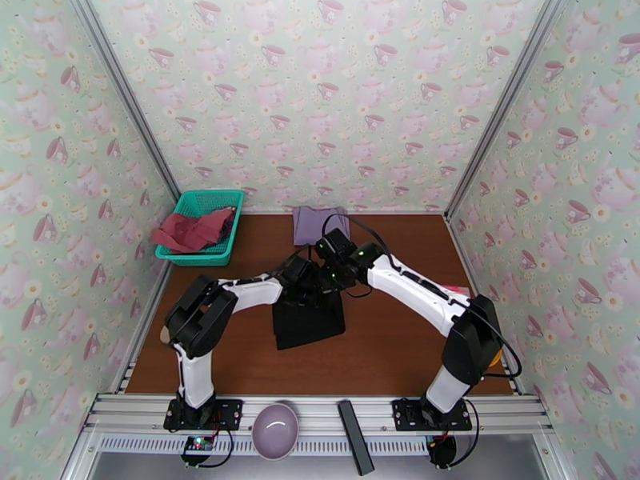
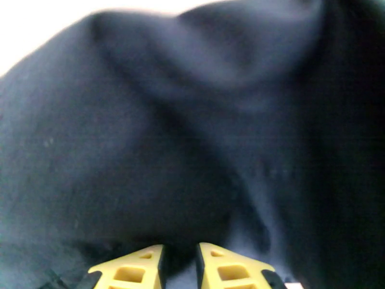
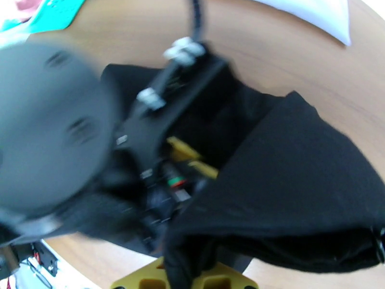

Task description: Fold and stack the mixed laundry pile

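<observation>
The black garment [image 1: 308, 326] lies partly folded at the table's middle. Both grippers meet at its far edge. My left gripper [image 1: 308, 288] is shut on black fabric: its yellow fingertips [image 2: 144, 270] stand nearly together, with dark cloth [image 2: 192, 140] bunched over them. My right gripper [image 1: 334, 275] is also shut on the black garment [image 3: 298, 179], a fold of which runs down between its yellow fingers [image 3: 221, 280]. The lavender cloth [image 1: 318, 224] lies folded at the back centre. The dusty-red top [image 1: 192, 230] lies crumpled in the teal basket [image 1: 180, 251].
The basket stands in the back left corner against the wall. A purple bowl [image 1: 275, 430] and a black bar [image 1: 354, 435] rest on the front rail between the arm bases. Bare brown table [image 1: 400, 346] shows to the right of the black garment.
</observation>
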`<state>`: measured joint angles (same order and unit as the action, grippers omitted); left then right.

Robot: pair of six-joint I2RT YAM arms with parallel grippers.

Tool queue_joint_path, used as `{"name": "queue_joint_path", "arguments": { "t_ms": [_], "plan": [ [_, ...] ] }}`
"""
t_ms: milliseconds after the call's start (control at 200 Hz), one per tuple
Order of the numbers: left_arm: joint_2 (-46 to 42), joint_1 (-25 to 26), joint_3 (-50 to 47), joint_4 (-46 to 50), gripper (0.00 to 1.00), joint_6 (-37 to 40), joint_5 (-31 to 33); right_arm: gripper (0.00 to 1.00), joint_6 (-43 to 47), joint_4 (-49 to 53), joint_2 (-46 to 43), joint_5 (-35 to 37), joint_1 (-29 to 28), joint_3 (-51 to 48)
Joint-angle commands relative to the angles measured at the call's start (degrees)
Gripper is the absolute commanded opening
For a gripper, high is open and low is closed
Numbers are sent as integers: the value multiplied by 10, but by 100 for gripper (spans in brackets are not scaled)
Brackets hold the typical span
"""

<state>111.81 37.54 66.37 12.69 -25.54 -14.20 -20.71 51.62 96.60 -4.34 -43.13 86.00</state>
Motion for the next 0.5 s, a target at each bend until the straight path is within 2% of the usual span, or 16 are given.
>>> {"name": "queue_joint_path", "arguments": {
  "t_ms": [0,175,235,346,496],
  "plan": [
    [24,-5,-7,18,26,5,12,0,10,14,-39,23,-3,0],
    [-66,-4,-2,79,32,27,23,0,25,63,-52,90,2,13],
    [-100,-4,4,122,37,37,37,0,25,62,-54,95,4,14],
    [-150,-5,13,206,40,51,60,0,27,57,-50,94,4,18],
    [-191,-12,-12,260,40,41,103,0,30,55,-37,91,4,26]
  ]
}}
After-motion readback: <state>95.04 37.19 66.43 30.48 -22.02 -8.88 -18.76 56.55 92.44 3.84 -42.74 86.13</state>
